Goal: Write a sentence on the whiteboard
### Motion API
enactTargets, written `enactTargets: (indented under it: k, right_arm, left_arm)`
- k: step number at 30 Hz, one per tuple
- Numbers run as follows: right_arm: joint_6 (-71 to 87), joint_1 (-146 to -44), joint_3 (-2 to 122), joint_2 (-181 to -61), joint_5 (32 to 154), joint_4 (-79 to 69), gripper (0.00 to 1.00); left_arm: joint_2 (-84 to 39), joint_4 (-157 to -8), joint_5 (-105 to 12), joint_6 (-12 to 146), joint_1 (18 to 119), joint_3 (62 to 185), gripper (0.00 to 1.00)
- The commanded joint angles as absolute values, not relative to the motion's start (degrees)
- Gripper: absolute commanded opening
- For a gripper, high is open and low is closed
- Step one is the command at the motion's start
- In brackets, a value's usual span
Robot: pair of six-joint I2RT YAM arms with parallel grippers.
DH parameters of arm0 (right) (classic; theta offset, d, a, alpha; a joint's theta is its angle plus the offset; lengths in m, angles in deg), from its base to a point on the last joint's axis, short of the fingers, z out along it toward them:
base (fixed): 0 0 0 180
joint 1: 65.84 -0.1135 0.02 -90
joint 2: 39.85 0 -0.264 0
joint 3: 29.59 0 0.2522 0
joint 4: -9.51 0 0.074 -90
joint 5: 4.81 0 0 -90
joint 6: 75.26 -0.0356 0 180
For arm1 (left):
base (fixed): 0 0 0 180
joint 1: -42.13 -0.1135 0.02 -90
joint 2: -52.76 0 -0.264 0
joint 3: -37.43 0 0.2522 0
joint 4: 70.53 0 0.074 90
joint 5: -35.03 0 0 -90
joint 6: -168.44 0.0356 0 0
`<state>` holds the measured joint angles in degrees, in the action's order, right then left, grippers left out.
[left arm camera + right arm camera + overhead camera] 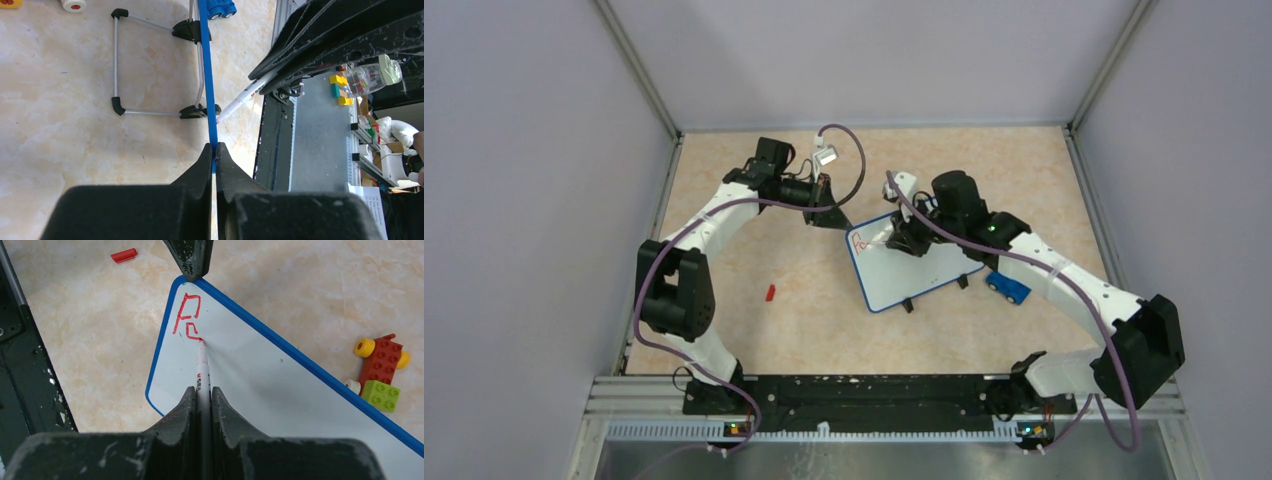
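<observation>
The whiteboard (919, 275), white with a blue rim, stands tilted on black feet at mid-table. My left gripper (829, 216) is shut on the rim at the board's far-left corner; the left wrist view shows the board edge-on (206, 75) with the gripper (215, 147) pinching it. My right gripper (202, 390) is shut on a white marker (201, 365). The marker's red tip touches the whiteboard (260, 375) near that corner. Of the sentence (187, 317) there is a red "P" and the start of a second letter.
A red marker cap (770, 292) lies on the table left of the board. A blue toy car (1007, 288) sits by the board's right edge. A brick-built vehicle with yellow wheels (382, 365) stands beyond the board's far rim. Enclosure walls surround the table.
</observation>
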<state>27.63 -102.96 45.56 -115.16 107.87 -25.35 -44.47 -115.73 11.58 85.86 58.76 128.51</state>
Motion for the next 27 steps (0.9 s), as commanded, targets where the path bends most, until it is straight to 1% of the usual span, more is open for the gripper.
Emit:
enactTargets:
  k: [1,7,27]
  right_arm:
    - [27.29,-101.88,46.48,-112.98,106.53,-23.75,0.0]
    - [26.88,-102.28,47.8,-114.82,108.94,-23.79,0.0]
    - [25.93,-103.98,49.56,-116.67,108.85,-22.94,0.0]
  left_arm:
    - [-42.23,-115.49,13.14,85.96,59.45,128.04,0.0]
    - [-42.19,-115.49,13.15,86.01,59.49,128.12,0.0]
    - [-41.88,-115.49,13.05,86.07,59.45,127.74,0.0]
